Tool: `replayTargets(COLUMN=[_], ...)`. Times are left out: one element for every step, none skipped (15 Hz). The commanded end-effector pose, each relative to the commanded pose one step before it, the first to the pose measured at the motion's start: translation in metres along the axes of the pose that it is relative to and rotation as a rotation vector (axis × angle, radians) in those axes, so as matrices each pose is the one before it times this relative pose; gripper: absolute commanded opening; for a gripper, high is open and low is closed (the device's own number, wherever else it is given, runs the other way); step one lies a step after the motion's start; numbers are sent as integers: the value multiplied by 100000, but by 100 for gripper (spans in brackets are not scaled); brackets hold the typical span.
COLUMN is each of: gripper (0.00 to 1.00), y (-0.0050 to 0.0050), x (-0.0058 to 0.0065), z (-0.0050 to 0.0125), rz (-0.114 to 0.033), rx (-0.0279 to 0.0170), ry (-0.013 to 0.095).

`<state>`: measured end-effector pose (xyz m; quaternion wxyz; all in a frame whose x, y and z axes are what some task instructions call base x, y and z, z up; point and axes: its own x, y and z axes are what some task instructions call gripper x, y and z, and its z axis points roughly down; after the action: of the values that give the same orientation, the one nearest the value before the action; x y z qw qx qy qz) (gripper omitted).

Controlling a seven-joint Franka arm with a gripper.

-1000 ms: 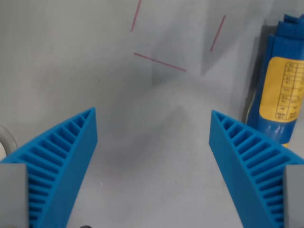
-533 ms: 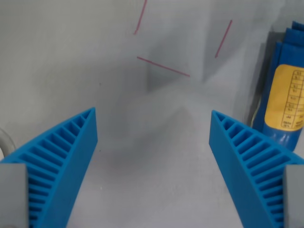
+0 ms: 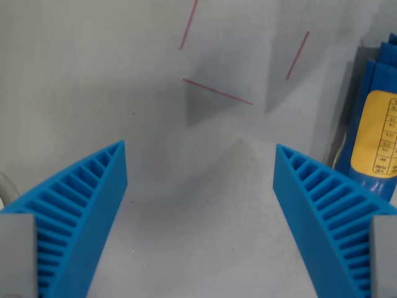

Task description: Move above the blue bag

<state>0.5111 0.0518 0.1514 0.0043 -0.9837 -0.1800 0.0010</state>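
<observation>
This looks like a lab test bench. Beneath and ahead of the jaws lies a plain grey tabletop (image 3: 124,93), bare of household clutter, with thin red lines (image 3: 217,92) marked on it ahead of the jaws, like placement guides. The ribbed blue fingers (image 3: 80,211) look 3D-printed. Past the jaw on the wrist view's right stands a bag (image 3: 375,124), a lone test item.

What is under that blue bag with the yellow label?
The blue bag lies on the grey table, at the wrist view's right edge. Whatever lies beneath it is covered, and the frame cuts it off.
</observation>
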Motion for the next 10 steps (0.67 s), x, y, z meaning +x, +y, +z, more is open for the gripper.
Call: replayTargets(gripper=[100, 100, 100, 100, 100, 100, 100, 100, 100, 100], y=[-211, -4, -3, -2, -1, -1, 0, 0, 1, 1], x=[-165, 6, 6, 6, 5, 5, 5, 5, 4, 4], z=[262, 24, 21, 19, 17, 15, 14, 12, 10, 7], rz=[-2660, 25, 45, 35, 47, -7, -6, -64, 14, 15], rx=[1963, -3, -30, -7, -9, -17, -18, -20, 0, -20], ry=[8479, -2, 39, 6, 6, 25, 14, -28, -24, -14])
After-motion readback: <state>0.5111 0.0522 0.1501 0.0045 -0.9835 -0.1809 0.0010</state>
